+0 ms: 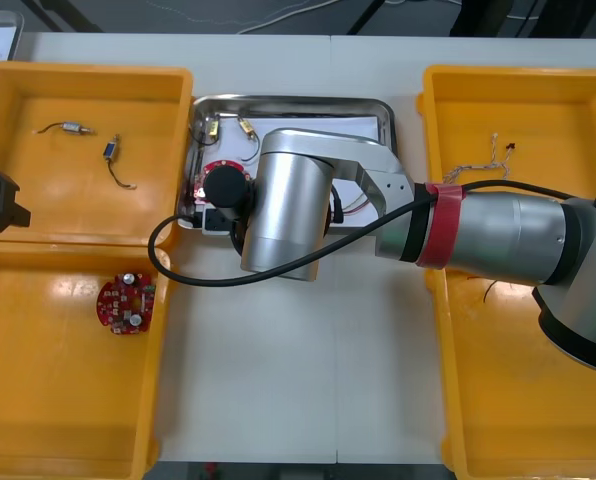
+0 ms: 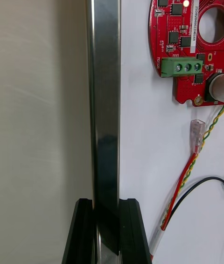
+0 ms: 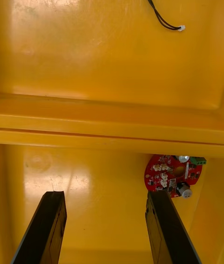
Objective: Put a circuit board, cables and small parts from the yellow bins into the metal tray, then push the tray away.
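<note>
Front cam: my right claw [image 1: 210,215] is down at the middle of the tray's near edge, with one red board [image 1: 214,167] inside. Right wrist cam: it's clamped on the tray's rim (red-yellow cable [image 2: 186,175] lies just beside the board). Left wrist cam: left claw [image 3: 105,194] hangs wide open over the yellow bins [image 3: 93,59], with a second board [image 3: 170,180] by one finger.

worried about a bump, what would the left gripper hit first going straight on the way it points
Probably bare yellow bin floor, or the ridge between the left bins; depth is unclear. The open left gripper points past the circuit board.
</note>
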Tool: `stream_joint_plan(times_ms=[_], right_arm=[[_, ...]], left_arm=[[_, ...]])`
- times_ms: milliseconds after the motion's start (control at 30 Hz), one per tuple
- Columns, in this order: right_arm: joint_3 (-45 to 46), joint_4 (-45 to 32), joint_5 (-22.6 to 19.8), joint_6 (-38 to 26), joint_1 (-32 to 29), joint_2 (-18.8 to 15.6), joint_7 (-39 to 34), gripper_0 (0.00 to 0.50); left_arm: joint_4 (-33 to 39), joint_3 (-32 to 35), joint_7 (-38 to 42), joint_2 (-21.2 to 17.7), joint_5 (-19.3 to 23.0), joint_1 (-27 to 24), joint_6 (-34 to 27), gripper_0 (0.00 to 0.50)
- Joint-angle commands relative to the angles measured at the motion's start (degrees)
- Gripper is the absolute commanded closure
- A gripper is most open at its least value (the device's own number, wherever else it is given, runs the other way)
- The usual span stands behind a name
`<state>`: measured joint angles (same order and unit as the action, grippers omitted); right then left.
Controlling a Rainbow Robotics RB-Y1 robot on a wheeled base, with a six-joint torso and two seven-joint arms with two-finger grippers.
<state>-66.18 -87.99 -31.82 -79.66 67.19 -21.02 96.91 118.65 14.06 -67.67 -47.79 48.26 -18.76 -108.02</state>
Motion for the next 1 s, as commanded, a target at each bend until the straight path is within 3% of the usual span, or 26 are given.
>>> stream_joint_plan(times_ms=[33, 633, 1000], right_arm=[[-0.61, 0.98, -0.35, 1.79, 3.64, -1.92, 2.67, 0.500], [-0.61, 10.12, -0.17, 10.14, 8.48, -2.36, 6.98, 0.500], [-0.61, 15.39, 2.99, 16.21, 9.53, -2.36, 15.85, 0.500]], left_arm=[[1.93, 1.94, 5.44, 0.50, 0.43, 0.92, 0.62, 0.000], [1.93, 1.94, 5.44, 0.50, 0.43, 0.92, 0.62, 0.000], [1.93, 1.94, 5.44, 0.50, 0.43, 0.92, 0.62, 0.000]])
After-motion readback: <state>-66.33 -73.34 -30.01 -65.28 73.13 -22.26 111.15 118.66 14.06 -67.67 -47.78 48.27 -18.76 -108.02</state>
